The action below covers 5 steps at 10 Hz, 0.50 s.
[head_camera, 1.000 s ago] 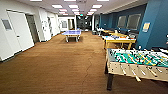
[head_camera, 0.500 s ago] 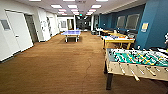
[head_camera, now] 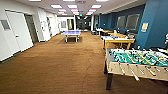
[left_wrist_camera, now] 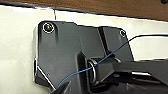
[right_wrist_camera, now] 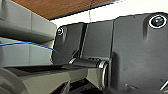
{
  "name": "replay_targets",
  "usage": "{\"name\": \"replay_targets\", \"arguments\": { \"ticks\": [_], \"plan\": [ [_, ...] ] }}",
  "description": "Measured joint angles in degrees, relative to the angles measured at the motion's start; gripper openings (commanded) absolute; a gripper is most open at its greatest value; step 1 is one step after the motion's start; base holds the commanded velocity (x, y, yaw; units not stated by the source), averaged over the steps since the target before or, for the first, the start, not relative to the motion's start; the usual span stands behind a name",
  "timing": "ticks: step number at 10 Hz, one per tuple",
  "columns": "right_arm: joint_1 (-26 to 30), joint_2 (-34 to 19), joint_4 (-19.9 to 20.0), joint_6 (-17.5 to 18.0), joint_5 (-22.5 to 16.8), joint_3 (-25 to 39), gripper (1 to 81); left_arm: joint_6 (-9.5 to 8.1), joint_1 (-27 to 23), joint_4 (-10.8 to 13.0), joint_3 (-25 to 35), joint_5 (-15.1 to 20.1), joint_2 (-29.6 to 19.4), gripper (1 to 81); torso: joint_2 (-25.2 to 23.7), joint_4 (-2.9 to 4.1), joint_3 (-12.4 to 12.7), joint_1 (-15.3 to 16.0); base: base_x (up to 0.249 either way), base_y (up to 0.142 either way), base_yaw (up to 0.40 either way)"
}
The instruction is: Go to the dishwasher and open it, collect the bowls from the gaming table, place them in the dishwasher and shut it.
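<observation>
Facing a long carpeted room: gaming table (head_camera: 117, 39) with yellow legs ahead right, beyond the foosball table (head_camera: 136, 62). Can't tell whether my grippers are apart or together.

A long room runs away under a white ceiling with rows of bright panel lights (head_camera: 72, 6). The floor (head_camera: 57, 65) is brown carpet, with a thin crack-like seam running through it. White walls and a pale door (head_camera: 18, 31) line the left side; the right wall (head_camera: 155, 27) is deep blue, with framed windows (head_camera: 132, 21) further back. A table-football table (head_camera: 136, 61) — green field, rods — stands near on the right. Farther off, in the middle, is a blue table-tennis table (head_camera: 71, 33).
</observation>
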Motion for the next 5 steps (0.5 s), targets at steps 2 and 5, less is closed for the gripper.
{"name": "replay_targets", "arguments": {
  "ticks": [2, 5],
  "plan": [
    [-0.11, 1.56, -0.02, 0.0, 0.0, -2.68, 81.1, 0.02, 0.0, -0.02, -0.28, 0.0, 0.1, 81.1, 0.0, 0.0, 0.0, 0.0, 0.0, 0.0, 0.0],
    [-0.72, 2.63, -0.09, -0.02, 0.05, -3.23, 81.1, 0.02, 0.33, -0.02, -0.39, 0.11, 0.22, 81.1, -0.05, 0.0, 0.02, -0.09, 0.052, 0.0, 0.0]
  ]
}}
